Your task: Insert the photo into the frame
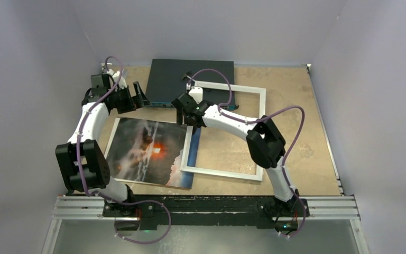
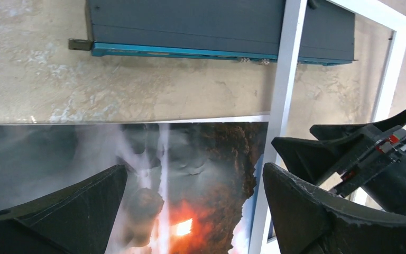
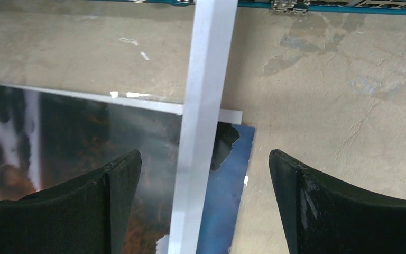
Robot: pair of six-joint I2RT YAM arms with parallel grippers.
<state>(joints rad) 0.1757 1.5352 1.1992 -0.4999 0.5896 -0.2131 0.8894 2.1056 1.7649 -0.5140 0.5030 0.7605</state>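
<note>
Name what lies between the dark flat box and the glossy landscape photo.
Bare beige tabletop, crossed by the thin white picture frame's rail; see left wrist view.

The worktop (image 1: 306, 106) is a flat tan surface with a mottled, stone-like pattern of paler and darker patches. Plain pale grey-lavender walls (image 1: 206, 26) enclose it at the back and on both sides, and the lighting is soft and even, casting only faint shadows. An extruded metal rail (image 1: 328, 207) runs along the near edge of the worktop, with a smooth grey panel (image 1: 217, 238) just beyond it at the bottom of the top view.
</note>
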